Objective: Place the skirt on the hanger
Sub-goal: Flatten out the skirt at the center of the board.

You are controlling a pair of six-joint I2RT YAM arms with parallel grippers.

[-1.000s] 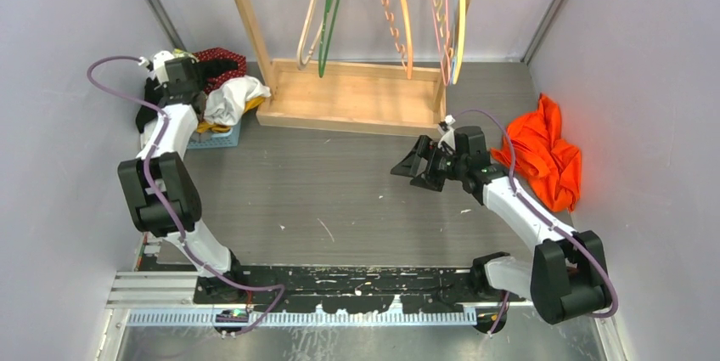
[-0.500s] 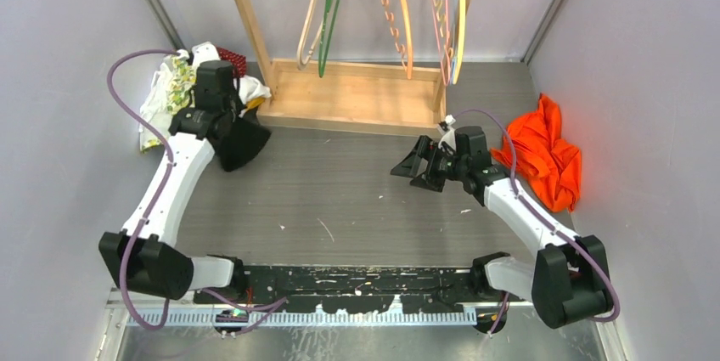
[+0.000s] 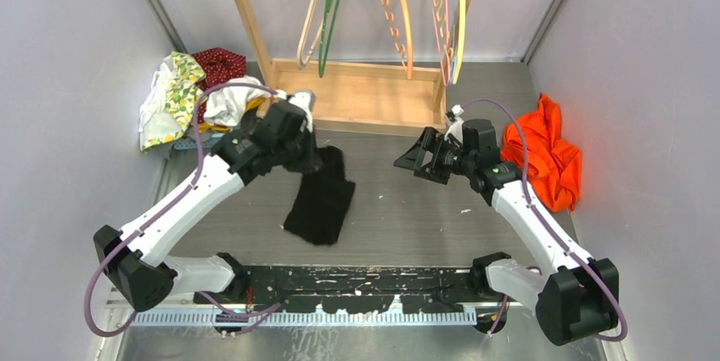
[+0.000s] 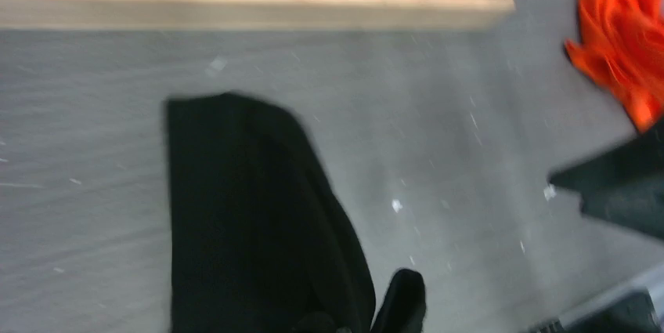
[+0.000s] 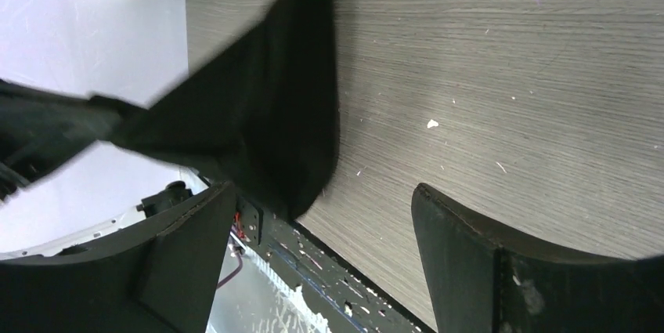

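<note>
Grey wood-grain table [image 3: 382,225], pale walls on three sides. Scratches and white flecks are noted across the surface.

Nearest, in front of the wooden rack base [image 3: 357,98] and toward its left end, the black skirt [image 3: 321,200] is held up by the left gripper [image 3: 312,155]. The gripper is clamped on the upper edge, and the cloth hangs long and narrow below it. Whether the hem touches the table cannot be told. The left wrist view is blurred.

In front of the rack base's right end, the right gripper [image 3: 418,161] is spread wide, with nothing between its fingers [image 5: 485,270], and is pointed toward the skirt.

Step judged: the skirt is being carried across for a two-handed hold. To be done well, the waistband should be brought between the open fingers and a second corner pinched. The band should then be stretched flat before any hanger is approached; a bunched grip is likely to slip.

Above the rack base, the hangers [image 3: 399,13] are hung in a row, green, orange, pink and yellow among them. The base itself is a shallow tray; nothing is seen lying in it.

Left of the rack base, a pile of clothes [image 3: 182,93] (floral, red, white) is heaped over a pale blue bin [image 3: 182,147], which is barely visible. Right of the base, an orange garment [image 3: 543,157] is lying loose on the table.
</note>
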